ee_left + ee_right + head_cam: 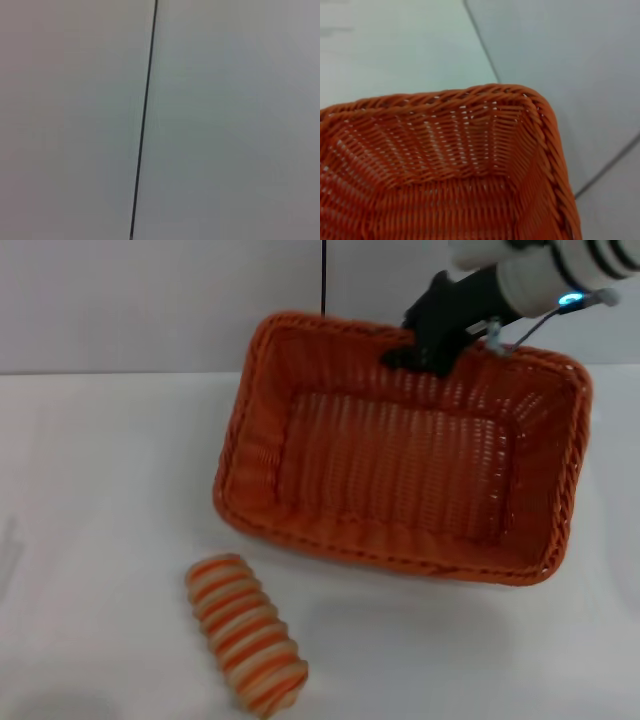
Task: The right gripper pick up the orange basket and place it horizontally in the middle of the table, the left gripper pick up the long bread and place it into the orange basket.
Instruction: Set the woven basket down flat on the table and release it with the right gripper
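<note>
The orange basket lies at a slight angle across the middle and right of the white table, and nothing is inside it. My right gripper comes in from the upper right and is shut on the basket's far braided rim. In the right wrist view, one corner of the basket fills the lower part of the picture, without my fingers in sight. The long bread, banded orange and cream, rests on the table in front of the basket's near left corner. My left gripper is out of view.
A grey wall with a dark vertical seam stands behind the table. The left wrist view holds only that wall and seam. Bare tabletop stretches to the left of the basket and bread.
</note>
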Controlling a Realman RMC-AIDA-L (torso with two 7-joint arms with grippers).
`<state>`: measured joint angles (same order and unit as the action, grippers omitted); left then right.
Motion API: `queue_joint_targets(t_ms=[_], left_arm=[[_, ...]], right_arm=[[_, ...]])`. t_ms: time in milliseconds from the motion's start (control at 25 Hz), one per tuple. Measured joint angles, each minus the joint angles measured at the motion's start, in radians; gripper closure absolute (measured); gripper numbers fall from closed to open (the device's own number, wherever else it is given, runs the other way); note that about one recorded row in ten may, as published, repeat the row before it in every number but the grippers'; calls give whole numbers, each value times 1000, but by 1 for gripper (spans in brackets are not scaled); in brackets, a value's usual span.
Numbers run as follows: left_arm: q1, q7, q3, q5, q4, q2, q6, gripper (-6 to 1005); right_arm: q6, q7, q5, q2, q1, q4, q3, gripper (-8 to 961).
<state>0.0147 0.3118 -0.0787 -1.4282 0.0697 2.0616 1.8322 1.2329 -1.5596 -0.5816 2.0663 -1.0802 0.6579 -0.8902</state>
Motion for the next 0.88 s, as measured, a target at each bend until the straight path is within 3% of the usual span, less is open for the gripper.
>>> queue_joint_targets(t_ms=[880], left_arm=[[0, 30, -3, 0, -16, 0, 18, 188]], right_arm=[[3, -348, -164, 14, 10, -43, -81, 776]])
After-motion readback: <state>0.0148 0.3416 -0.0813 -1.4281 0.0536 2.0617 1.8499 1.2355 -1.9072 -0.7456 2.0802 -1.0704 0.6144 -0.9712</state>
